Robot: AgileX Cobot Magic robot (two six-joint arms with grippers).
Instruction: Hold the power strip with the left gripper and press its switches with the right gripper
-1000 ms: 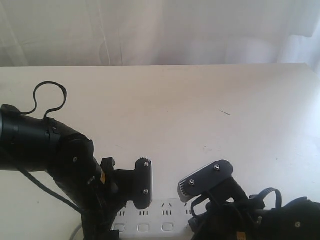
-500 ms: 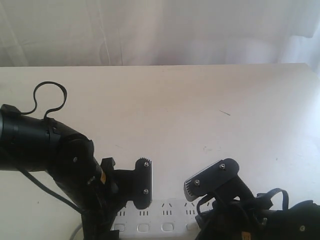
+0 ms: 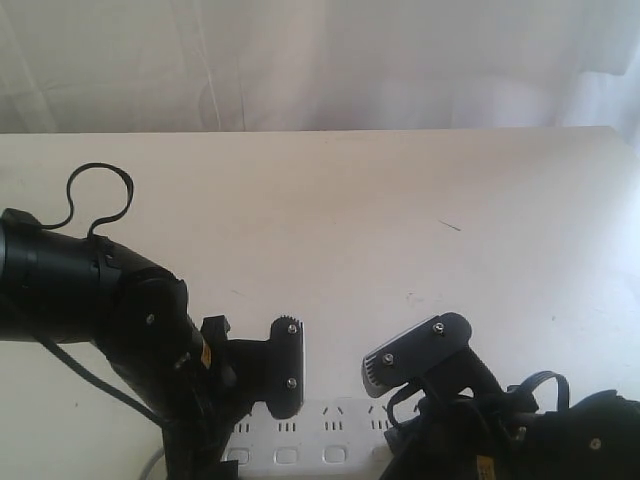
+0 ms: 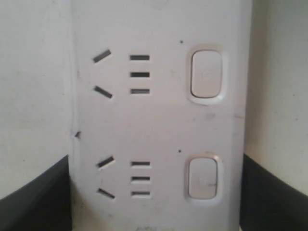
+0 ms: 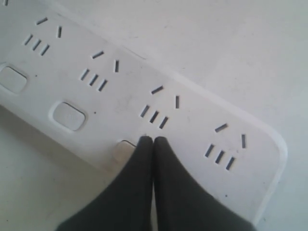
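The white power strip (image 3: 330,425) lies along the table's near edge, its grey cord (image 3: 153,462) leaving at the left. My left gripper (image 4: 154,202) is shut on the power strip, a dark finger (image 4: 33,197) against each long side, and two switches (image 4: 206,74) show ahead of it. In the exterior view its finger plate (image 3: 287,365) stands at the strip's far side. My right gripper (image 5: 153,139) is shut with nothing between its fingers. Its tips rest on the strip at the edge of a switch (image 5: 124,148) and cover part of it. Two more switches (image 5: 68,116) lie uncovered beside it.
The pale table (image 3: 380,220) stretches behind the strip to a white curtain (image 3: 320,60). A looped black cable (image 3: 100,195) rises from the left arm. The right arm's cables (image 3: 530,390) bunch at the lower right.
My right gripper shifted slightly right and then back left over the strip, staying shut. The left arm and the strip have not moved.
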